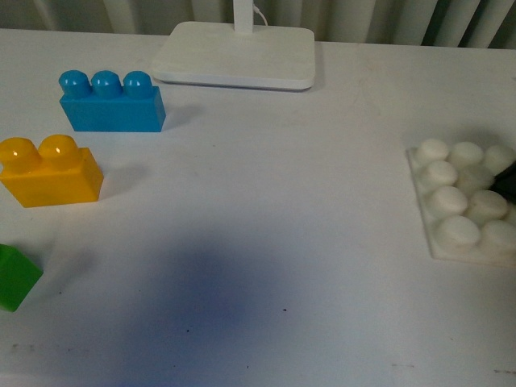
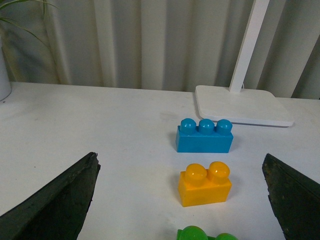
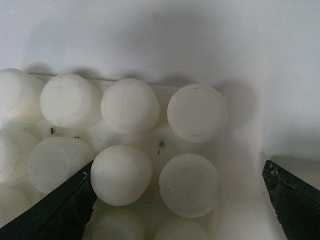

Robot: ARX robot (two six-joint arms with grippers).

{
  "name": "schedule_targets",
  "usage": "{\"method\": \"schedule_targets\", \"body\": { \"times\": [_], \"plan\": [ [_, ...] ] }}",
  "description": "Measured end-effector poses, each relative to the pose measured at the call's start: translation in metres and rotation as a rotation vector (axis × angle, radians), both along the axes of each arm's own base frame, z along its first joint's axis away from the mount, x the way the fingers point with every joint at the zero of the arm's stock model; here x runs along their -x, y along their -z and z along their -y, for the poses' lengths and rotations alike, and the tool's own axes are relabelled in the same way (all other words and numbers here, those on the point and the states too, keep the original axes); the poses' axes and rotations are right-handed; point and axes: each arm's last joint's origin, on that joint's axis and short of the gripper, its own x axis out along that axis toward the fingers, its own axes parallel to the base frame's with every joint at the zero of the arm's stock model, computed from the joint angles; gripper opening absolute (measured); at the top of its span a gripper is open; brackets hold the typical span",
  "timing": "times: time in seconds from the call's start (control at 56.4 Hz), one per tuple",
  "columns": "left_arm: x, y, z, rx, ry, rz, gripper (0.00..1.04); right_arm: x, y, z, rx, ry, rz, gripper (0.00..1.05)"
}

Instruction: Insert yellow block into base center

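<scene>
The yellow block with two round studs sits on the white table at the left; it also shows in the left wrist view. My left gripper is open and empty, its dark fingers wide apart, with the yellow block between and ahead of them. The base, a white studded plate, lies at the right edge. My right gripper is open and empty, close above the base, over its edge. Neither arm shows clearly in the front view.
A blue three-stud brick stands behind the yellow block. A green block lies at the left edge, in front of it. A white lamp stand sits at the back. Curtains hang behind the table.
</scene>
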Motion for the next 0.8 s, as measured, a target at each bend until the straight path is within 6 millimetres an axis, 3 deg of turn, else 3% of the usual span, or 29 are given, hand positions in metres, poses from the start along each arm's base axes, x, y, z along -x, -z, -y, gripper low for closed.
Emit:
{"method": "schedule_targets", "body": {
  "times": [0.478,0.656,0.797],
  "plan": [
    [0.000,0.000,0.000,0.000,0.000,0.000,0.98,0.000,0.001,-0.127,-0.051,-0.018,0.018,0.96],
    [0.000,0.000,0.000,0.000,0.000,0.000,0.98,0.003,-0.001,-0.152,-0.085,-0.022,0.009,0.96],
    [0.000,0.000,0.000,0.000,0.000,0.000,0.98,0.004,-0.004,-0.157,-0.103,-0.012,0.012,0.96]
  ]
}}
